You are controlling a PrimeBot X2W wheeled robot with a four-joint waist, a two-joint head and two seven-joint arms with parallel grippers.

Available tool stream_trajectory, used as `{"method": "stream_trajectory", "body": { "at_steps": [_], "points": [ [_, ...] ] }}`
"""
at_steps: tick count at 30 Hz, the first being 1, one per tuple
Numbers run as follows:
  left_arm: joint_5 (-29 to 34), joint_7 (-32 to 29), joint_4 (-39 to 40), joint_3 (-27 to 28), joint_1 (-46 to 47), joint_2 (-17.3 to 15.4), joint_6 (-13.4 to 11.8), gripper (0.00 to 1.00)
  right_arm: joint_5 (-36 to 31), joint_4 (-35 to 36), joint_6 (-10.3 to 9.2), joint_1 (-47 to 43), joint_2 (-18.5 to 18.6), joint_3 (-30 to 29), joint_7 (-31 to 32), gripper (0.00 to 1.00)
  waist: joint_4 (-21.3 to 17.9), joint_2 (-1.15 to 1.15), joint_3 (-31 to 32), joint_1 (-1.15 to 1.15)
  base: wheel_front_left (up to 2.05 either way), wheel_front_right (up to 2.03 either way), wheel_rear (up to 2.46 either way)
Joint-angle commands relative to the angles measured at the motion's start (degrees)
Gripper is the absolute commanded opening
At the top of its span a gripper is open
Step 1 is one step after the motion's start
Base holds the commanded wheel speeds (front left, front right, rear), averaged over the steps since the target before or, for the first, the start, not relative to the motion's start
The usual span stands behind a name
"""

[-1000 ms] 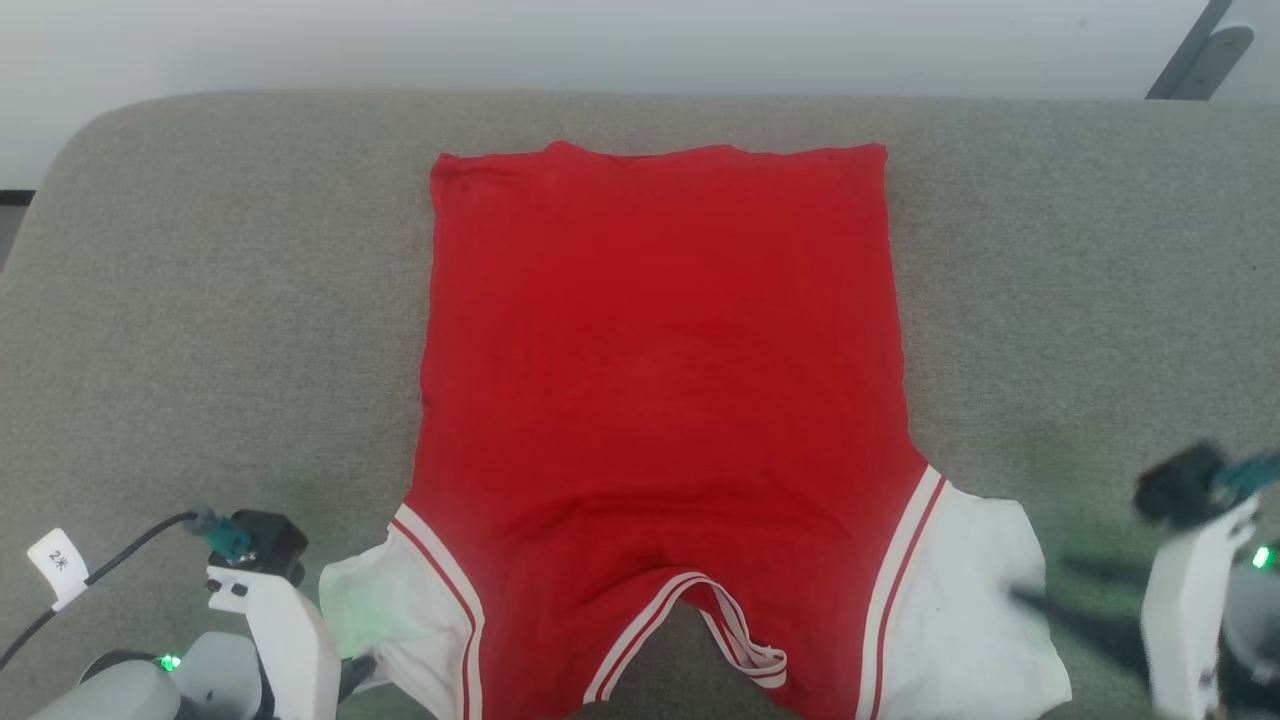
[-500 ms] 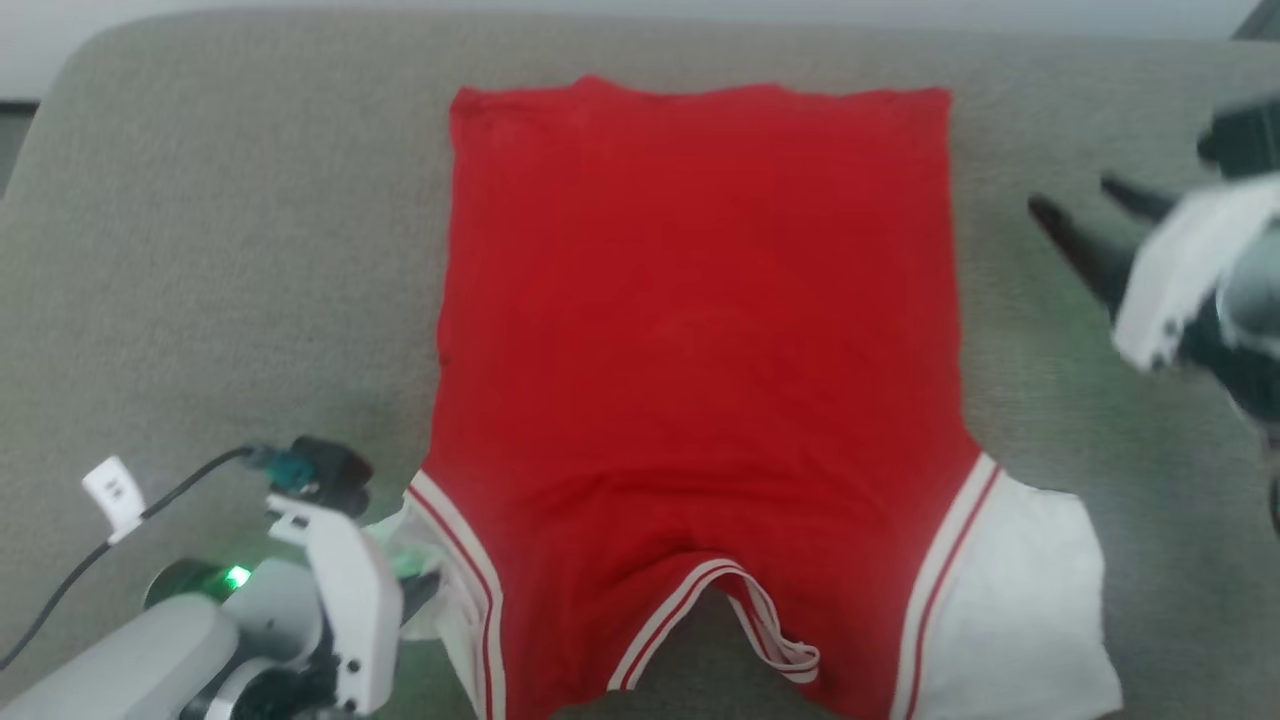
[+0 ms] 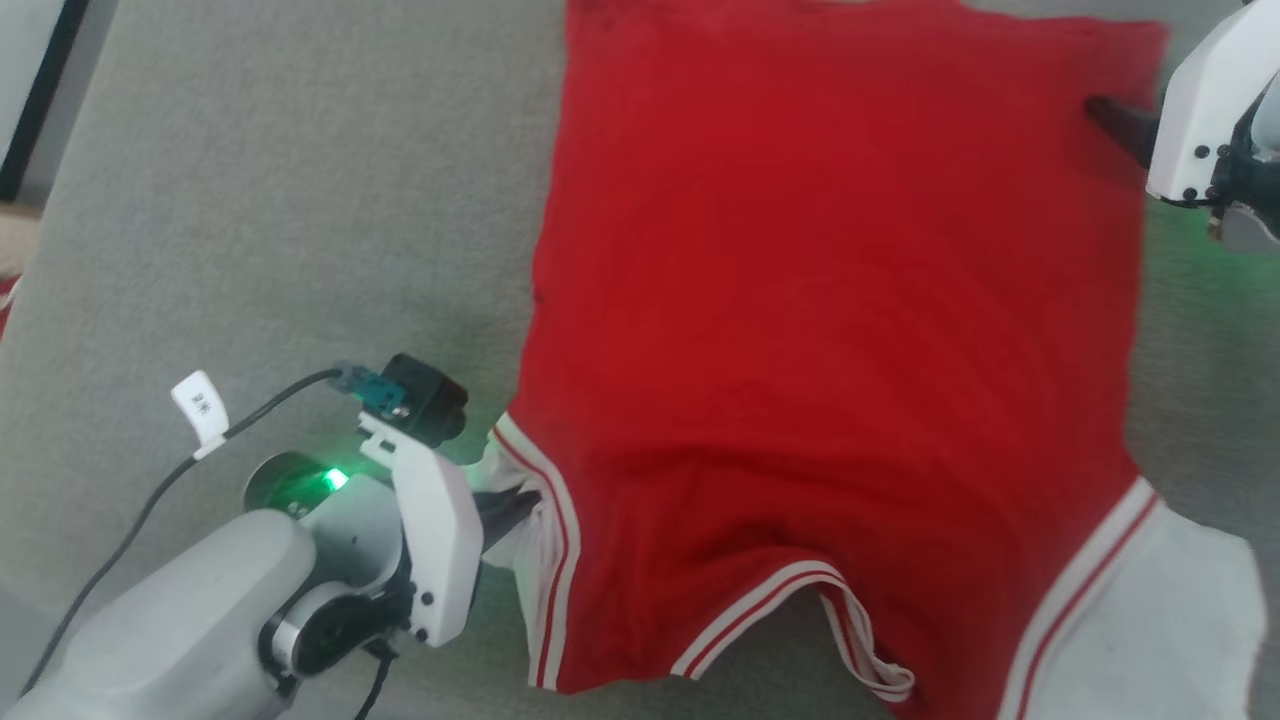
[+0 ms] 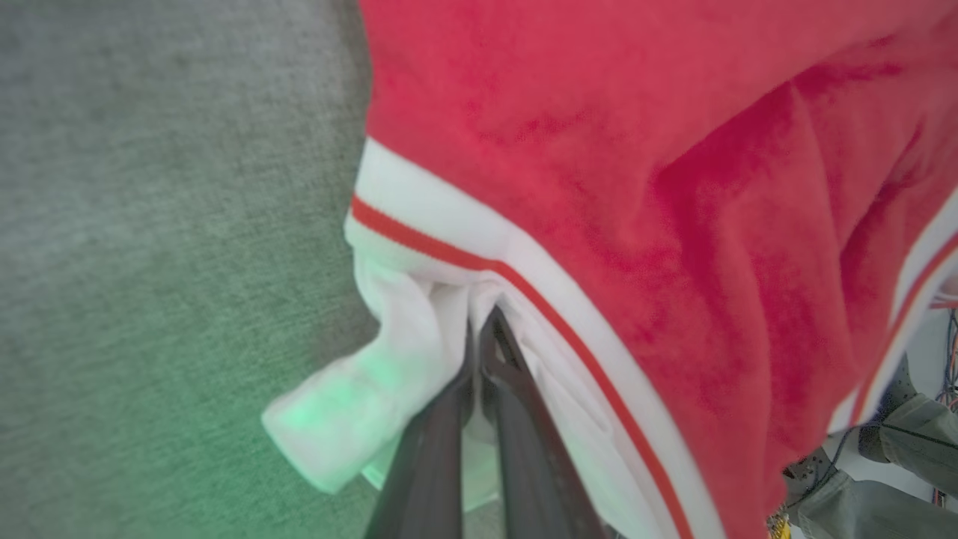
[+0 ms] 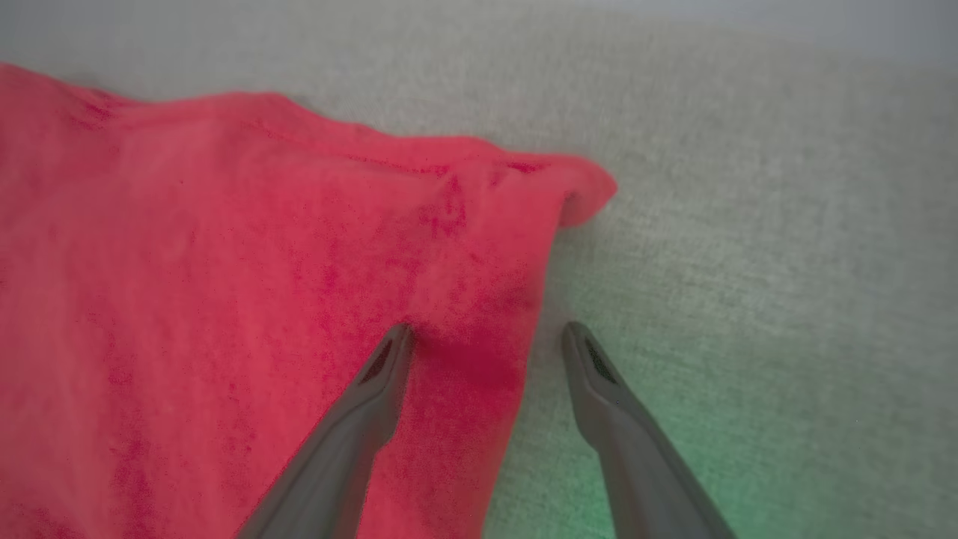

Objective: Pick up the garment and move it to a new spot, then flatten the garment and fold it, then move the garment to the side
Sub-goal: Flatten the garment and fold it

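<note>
The garment (image 3: 830, 300) lies spread on the grey padded surface (image 3: 300, 200), plain red side up, with its hem far from me and its white sleeves and striped neckline near me. My left gripper (image 3: 520, 505) is shut on the left white sleeve, which bunches up against the striped seam. In the left wrist view the closed fingertips (image 4: 479, 329) pinch that white cloth (image 4: 389, 374). My right gripper (image 3: 1110, 115) is open at the far right hem corner. In the right wrist view it (image 5: 486, 333) straddles the garment's side edge (image 5: 479, 247), one finger on red cloth, one on the pad.
A dark cable with a white tag (image 3: 200, 410) trails from my left wrist across the pad. The pad's left edge and a dark strip (image 3: 40, 90) stand at the upper left. Beyond the pad's near edge, cables and machine parts (image 4: 898, 449) appear in the left wrist view.
The head camera has dipped and swung left. My right gripper travelled from beside the right sleeve up to the far right hem corner. The left sleeve, flat before, is gathered toward the body.
</note>
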State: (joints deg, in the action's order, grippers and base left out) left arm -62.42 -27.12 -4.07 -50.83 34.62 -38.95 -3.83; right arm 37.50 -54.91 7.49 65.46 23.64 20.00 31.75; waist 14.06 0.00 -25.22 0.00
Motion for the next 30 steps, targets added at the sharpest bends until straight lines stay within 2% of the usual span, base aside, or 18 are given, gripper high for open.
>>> {"method": "stream_trajectory", "body": {
  "at_steps": [1,3,4,5,11,18,24,30],
  "points": [
    [1.44,0.51,-1.81,-0.29,1.16,1.11,0.04,0.00,-0.28,-2.28,0.01,1.31,-0.01,0.12,1.89,1.00,1.75,0.00,-1.69,0.00,0.00,0.00,0.00],
    [1.32,0.64,-3.00,-0.51,1.77,1.96,0.70,0.00,-0.80,-6.37,0.01,1.93,-0.75,0.27,4.88,1.00,2.37,0.00,-2.22,0.00,0.00,0.00,0.00],
    [1.21,0.70,-3.66,-0.57,1.99,2.27,0.93,0.00,-1.73,-8.04,0.01,2.05,-0.98,0.81,5.86,0.25,2.54,0.00,-2.36,0.00,0.00,0.00,0.00],
    [1.22,0.85,-4.31,-0.64,2.17,2.61,1.16,0.00,-2.64,-9.50,0.01,2.46,-0.92,1.36,6.38,0.00,2.64,0.00,-2.47,0.00,0.00,0.00,0.00],
    [0.38,1.83,-7.92,0.26,2.08,3.01,1.31,0.00,-5.13,-12.86,0.02,4.10,-1.97,3.06,6.23,0.00,1.50,0.00,-1.46,0.00,0.00,0.00,0.00],
    [-0.19,2.70,-8.11,1.51,1.18,1.29,0.76,0.00,-2.21,-5.91,0.02,1.89,-1.41,7.23,8.98,0.00,-1.64,0.00,1.07,0.00,0.00,0.00,0.00],
    [-0.94,2.39,-6.60,2.17,-0.18,-0.91,-0.33,0.00,4.64,7.83,0.01,-5.42,2.93,11.28,12.08,0.00,-4.84,0.00,3.98,0.00,0.00,0.00,0.00],
    [-1.69,2.08,-4.47,2.61,-1.88,-2.99,-1.54,0.00,11.58,23.37,0.01,-17.71,7.67,12.44,16.03,0.00,-7.87,0.00,6.13,0.00,0.00,0.00,0.00]
  ]
}}
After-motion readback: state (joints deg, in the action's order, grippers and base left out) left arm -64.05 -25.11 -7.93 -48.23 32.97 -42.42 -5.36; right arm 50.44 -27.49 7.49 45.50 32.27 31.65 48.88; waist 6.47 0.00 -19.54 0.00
